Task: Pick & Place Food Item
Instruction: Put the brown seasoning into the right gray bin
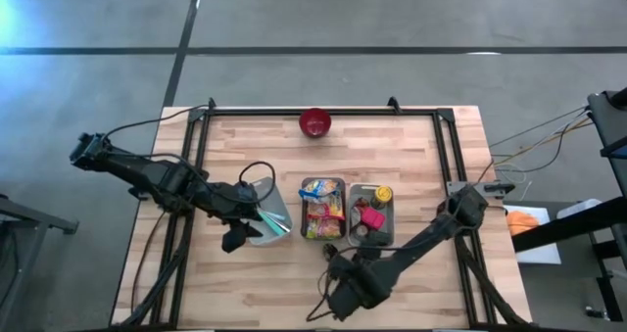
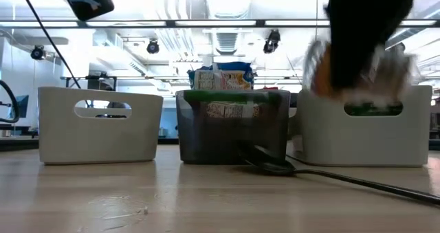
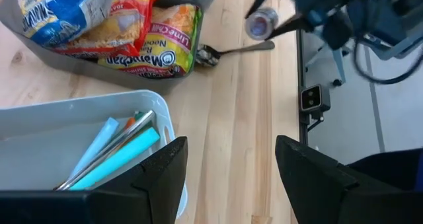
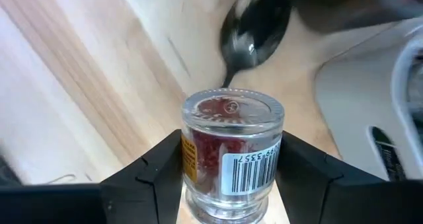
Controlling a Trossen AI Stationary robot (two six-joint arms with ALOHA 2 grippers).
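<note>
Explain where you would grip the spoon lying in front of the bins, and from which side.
Take the spoon by its thin handle, near the middle, from straight above, pinching across it. It lies flat on the table, so a sideways approach would likely find nothing to pinch. Its bowl end sits close to the grey bin, while the handle lies clear.

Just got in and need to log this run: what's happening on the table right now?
The right gripper is shut on a small glass jar with red contents, held above the table near a black spoon. The left gripper hangs open over a white bin holding utensils. The grey bin holds noodle packets.
</note>
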